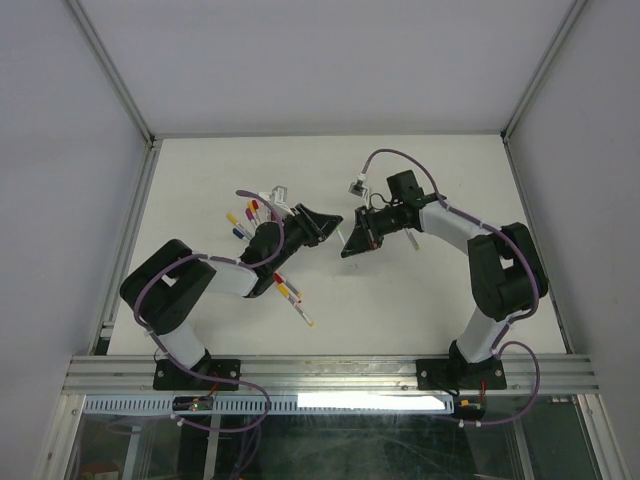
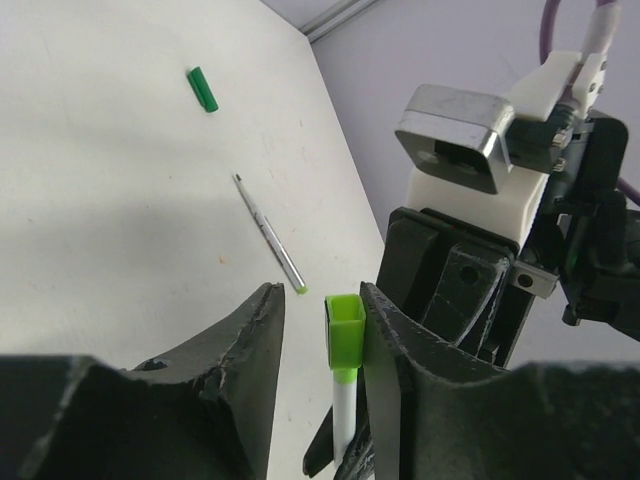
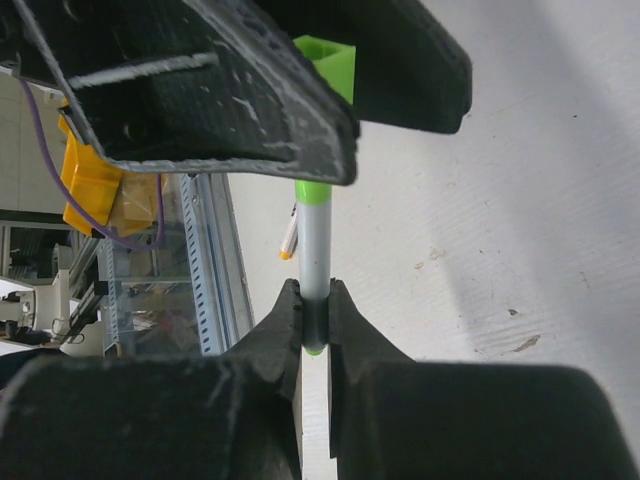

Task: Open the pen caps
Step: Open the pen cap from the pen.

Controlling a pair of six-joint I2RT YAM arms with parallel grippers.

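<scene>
My two arms meet over the middle of the table [image 1: 400,300], with one pen stretched between them. My right fingers [image 3: 280,345] are clamped narrow on the pale grey pen barrel [image 3: 316,250] near its lower end, at the bottom centre of the right wrist view, with both pads pressed against it. The barrel runs straight up that frame to the green cap [image 3: 328,62] at the top centre, which sits on its end between my left fingers [image 3: 230,110].

In the left wrist view those left fingers stand half-narrowed on either side of the green cap, in the lower middle of the frame. The cap touches the finger on the right of the frame. A strip of table shows between the cap and the finger on the left of the frame, so I have no grip on it.

A loose green cap [image 2: 203,89] lies on the table at the upper left of that view. A thin uncapped pen [image 2: 268,232] with a green back end lies slantwise near the middle, well apart from it.

From above, a cluster of capped pens [image 1: 248,213] lies left of centre beside my left arm, with caps that look red, yellow and blue. A few more pens [image 1: 290,292] lie lower in the frame, just beside the left forearm.
</scene>
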